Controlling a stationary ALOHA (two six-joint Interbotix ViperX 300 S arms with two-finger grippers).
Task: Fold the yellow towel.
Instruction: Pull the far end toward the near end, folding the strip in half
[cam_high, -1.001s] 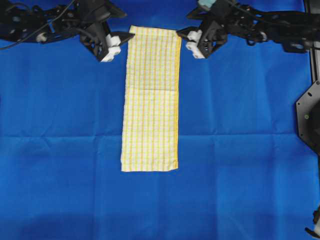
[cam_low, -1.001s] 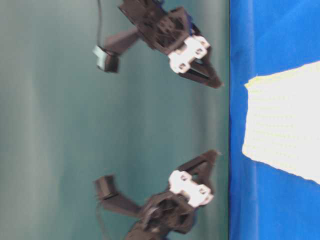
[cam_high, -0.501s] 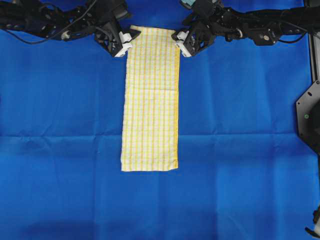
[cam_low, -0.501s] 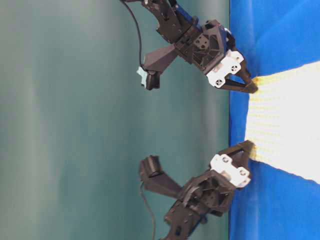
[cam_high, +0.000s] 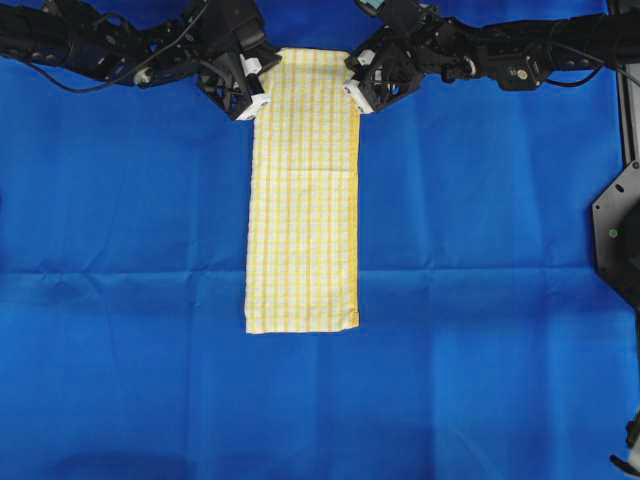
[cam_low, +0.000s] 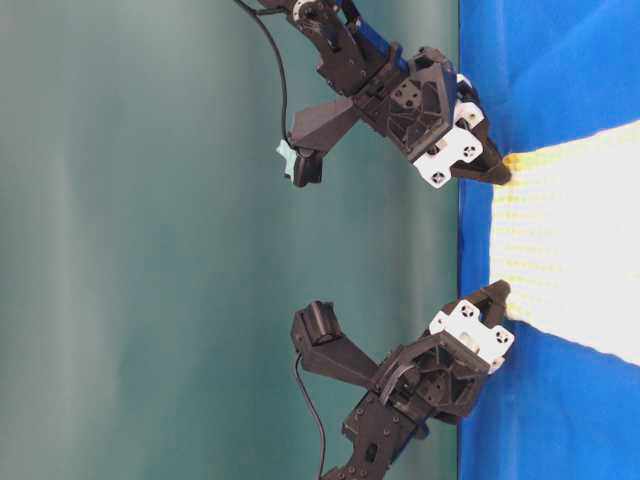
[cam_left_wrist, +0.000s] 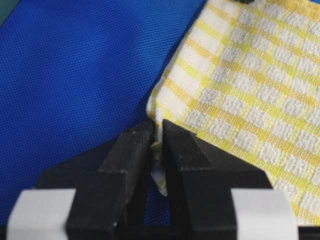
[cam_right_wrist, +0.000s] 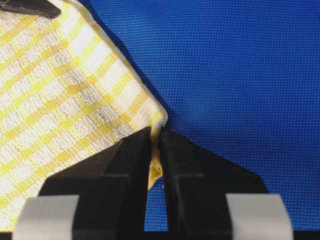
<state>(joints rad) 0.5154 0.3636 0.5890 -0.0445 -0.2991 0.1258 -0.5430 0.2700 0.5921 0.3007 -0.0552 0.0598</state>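
The yellow towel lies flat as a long checked strip on the blue covering, running from the far edge toward the middle. My left gripper is shut on its far left corner, and the wrist view shows the hem pinched between the black fingers. My right gripper is shut on the far right corner, a yellow hem tip sticking back between its fingers. At table level both grippers, right and left, meet the towel's far edge low on the surface.
The blue table covering spreads on all sides, with a faint crease across its middle. A black frame part stands at the right edge. Both arms stretch along the far edge of the table.
Both grippers moved inward onto the towel's far corners and went from open to shut on them. The towel's near end slid slightly toward the far side.
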